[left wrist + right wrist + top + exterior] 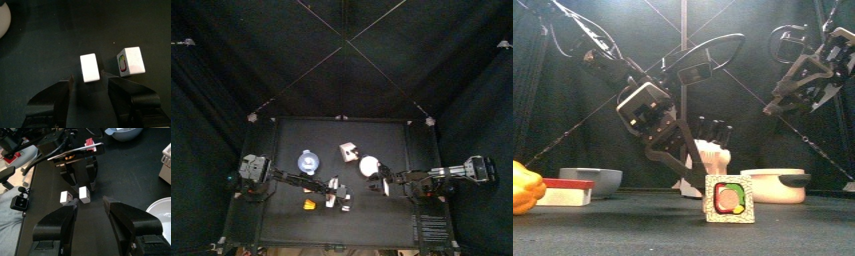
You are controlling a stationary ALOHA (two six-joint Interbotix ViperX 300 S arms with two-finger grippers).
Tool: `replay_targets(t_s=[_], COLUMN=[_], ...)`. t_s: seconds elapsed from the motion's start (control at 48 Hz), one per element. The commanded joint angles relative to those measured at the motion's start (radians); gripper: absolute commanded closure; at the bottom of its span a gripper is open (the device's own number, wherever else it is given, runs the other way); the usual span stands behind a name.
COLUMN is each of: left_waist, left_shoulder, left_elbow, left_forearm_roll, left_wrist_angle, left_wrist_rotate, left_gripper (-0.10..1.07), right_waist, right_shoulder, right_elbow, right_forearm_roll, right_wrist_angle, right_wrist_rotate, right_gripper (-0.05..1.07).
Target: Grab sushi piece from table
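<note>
Two tiny whitish blocks lie close together on the black table [291,135]. In the left wrist view, one sushi piece [89,67] lies just ahead of the gap of my open left gripper [93,83]. The second piece [130,61] shows a green and red filling and lies off to the side. Both show in the right wrist view [83,193], with the left gripper [80,172] just behind them. In the front view a sushi piece [730,198] stands near the front, with the left gripper [684,170] low behind it. My right gripper [92,207] is open, empty and raised [796,88].
A yellow-orange chunk [309,204] lies at the front left. A blue-white bowl [309,160], a white-and-red item [348,151] and a white bowl [369,166] stand behind the grippers. The front view shows the chunk [524,187] and a white-red item [564,192] at the left.
</note>
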Motion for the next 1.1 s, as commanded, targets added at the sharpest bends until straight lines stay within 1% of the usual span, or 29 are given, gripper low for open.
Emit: replay_targets(t_s=[0.0, 0.167, 0.271, 0.458, 0.583, 0.854, 1.083], left_waist=[0.005, 0.003, 0.003, 0.002, -0.002, -0.006, -0.008], left_shoulder=[-0.009, -0.005, 0.0, 0.005, -0.003, -0.037, -0.044], left_elbow=[-0.023, -0.025, -0.031, -0.041, -0.043, -0.031, -0.025], left_forearm_roll=[0.0, 0.0, 0.0, -0.002, -0.002, -0.002, -0.014], left_wrist_angle=[-0.003, -0.005, -0.005, -0.003, -0.005, -0.003, -0.003], left_wrist_rotate=[0.0, 0.0, 0.0, 0.0, 0.002, 0.002, -0.002], left_gripper=[0.13, 0.18, 0.23, 0.37, 0.43, 0.44, 0.44], right_waist=[0.002, 0.002, 0.002, 0.002, 0.003, 0.002, 0.002], right_shoulder=[-0.005, -0.005, -0.005, -0.005, -0.005, -0.005, -0.005], right_elbow=[-0.017, -0.017, -0.017, -0.017, -0.017, -0.017, -0.02], right_forearm_roll=[0.002, 0.0, 0.0, -0.002, -0.002, 0.0, 0.002], right_wrist_angle=[-0.008, -0.008, -0.006, -0.008, -0.006, -0.006, -0.006], right_wrist_rotate=[-0.002, -0.002, -0.002, -0.002, -0.002, -0.002, -0.002], right_gripper=[0.21, 0.21, 0.21, 0.21, 0.21, 0.21, 0.21])
